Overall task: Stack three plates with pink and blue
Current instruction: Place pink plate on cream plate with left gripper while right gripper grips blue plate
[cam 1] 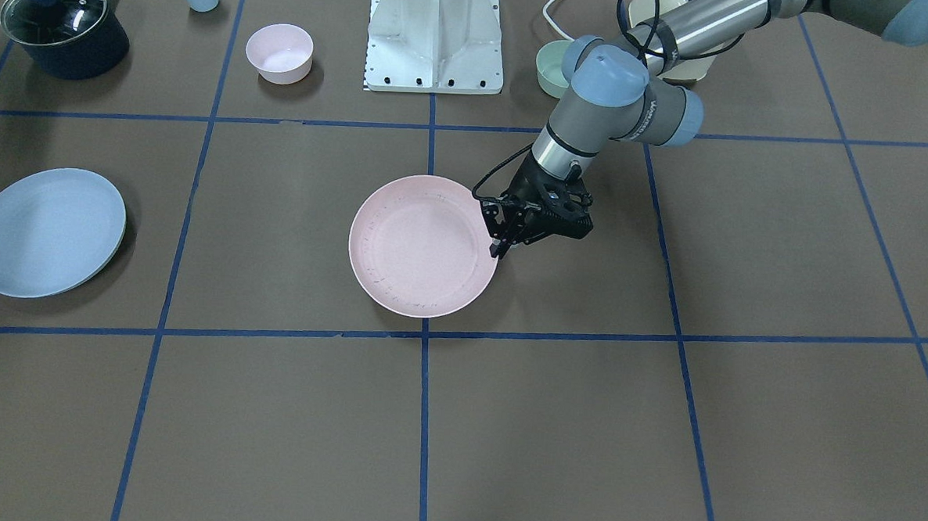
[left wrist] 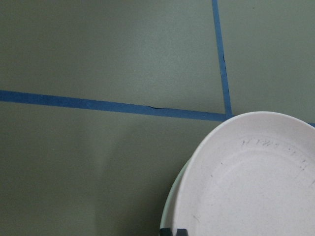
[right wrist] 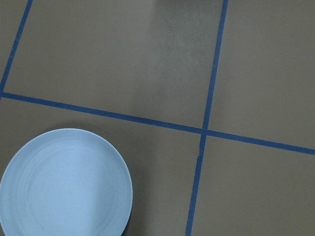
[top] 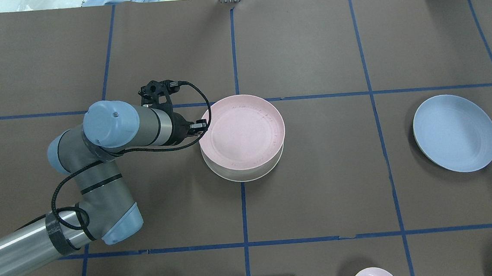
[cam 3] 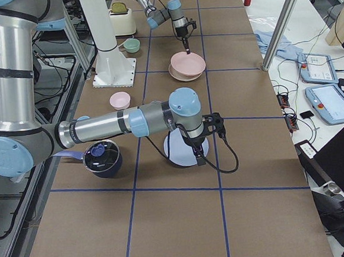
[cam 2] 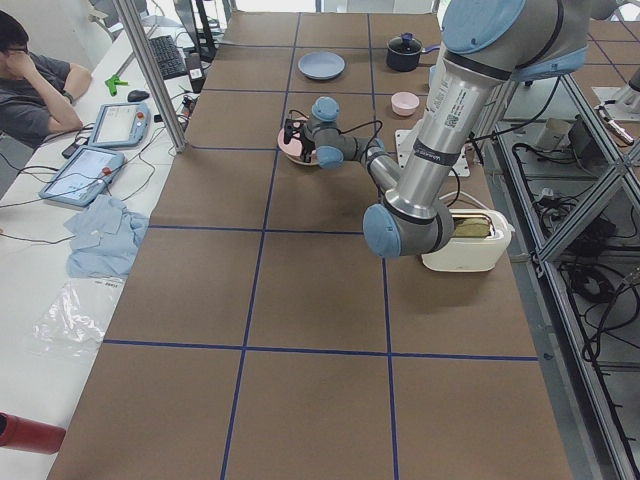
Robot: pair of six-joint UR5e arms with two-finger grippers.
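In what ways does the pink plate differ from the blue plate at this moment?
The pink plate is over a white plate at the centre; the blue plate lies alone on the table, at the robot's right. The left gripper holds the pink plate's rim; nothing touches the blue plate. Both are round, shallow and alike in size.
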